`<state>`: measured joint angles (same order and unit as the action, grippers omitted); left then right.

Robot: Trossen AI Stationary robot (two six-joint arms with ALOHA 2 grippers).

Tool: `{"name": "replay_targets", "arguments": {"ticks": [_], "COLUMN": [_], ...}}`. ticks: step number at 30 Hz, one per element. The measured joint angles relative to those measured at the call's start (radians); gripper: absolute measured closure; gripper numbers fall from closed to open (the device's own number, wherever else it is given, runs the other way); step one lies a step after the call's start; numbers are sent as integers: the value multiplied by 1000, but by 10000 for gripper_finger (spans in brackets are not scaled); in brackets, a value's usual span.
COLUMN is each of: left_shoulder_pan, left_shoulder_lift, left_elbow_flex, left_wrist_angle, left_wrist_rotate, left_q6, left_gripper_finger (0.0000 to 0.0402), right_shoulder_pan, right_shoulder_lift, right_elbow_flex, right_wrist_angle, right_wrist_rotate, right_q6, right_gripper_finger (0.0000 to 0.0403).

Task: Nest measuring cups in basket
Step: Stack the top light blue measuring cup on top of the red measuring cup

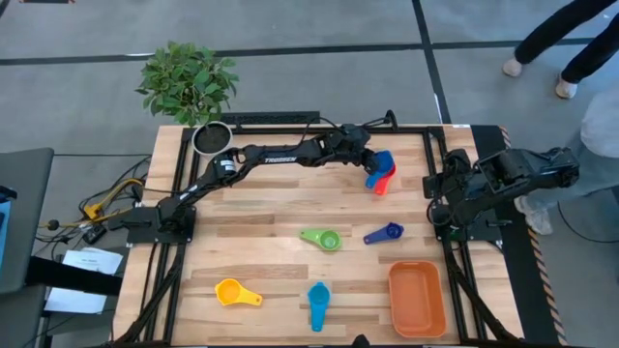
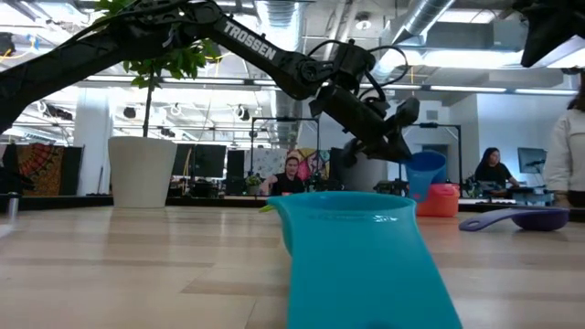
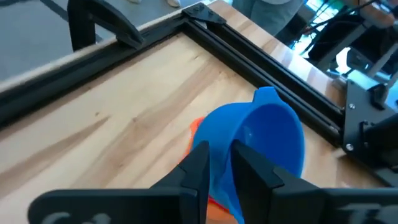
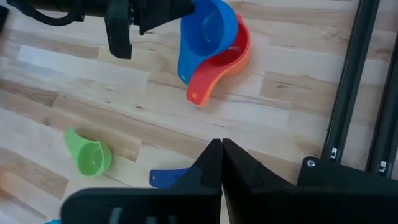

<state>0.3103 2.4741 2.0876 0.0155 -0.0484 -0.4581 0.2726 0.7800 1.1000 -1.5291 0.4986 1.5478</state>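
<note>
Your table, left to right from above. The yellow cup lies alone near the front-left, its handle pointing right; like all of these it looks to be light, stiff, smooth plastic, likely to skate if you nudge it, so take it by the flat handle or pinch the rim. Behind it, at the far edge, the white plant pot with its leafy plant stands clear of any route to the basket. Next comes the light blue cup at the front, then the green cup mid-table, both loose and upright.

Your left gripper reaches across to the far right of the table, fingers pinched on the wall of the blue cup, which it holds over the red cup; a nested stack is forming there, well apart from the basket. Move it as a stack and it may slide apart.

The dark blue cup lies between that stack and the orange basket, which sits empty at the front-right. The right gripper waits at the table's right edge, fingers pressed together on nothing. People stand off beyond the table.
</note>
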Motion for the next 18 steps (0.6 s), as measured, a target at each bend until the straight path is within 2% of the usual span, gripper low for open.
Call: {"name": "replay_targets", "arguments": {"ticks": [5,13,18], "left_shoulder_pan": [5,12,26], "left_shoulder_lift": [0,0,-8], "left_elbow_flex": [0,0,0], "left_wrist_angle": [-9,-46,-233], "left_wrist_rotate": [48,139,146], "left_q6": [-85,-129,-120], "left_gripper_finger": [364,363,370], "right_shoulder_pan": [0,0,0], "right_shoulder_lift": [1,1,1], "right_elbow_flex": [0,0,0], "right_wrist_angle": [0,0,0], "right_wrist_rotate": [0,0,0], "right_q6": [16,26,35], "right_gripper_finger": [373,380,379]}}
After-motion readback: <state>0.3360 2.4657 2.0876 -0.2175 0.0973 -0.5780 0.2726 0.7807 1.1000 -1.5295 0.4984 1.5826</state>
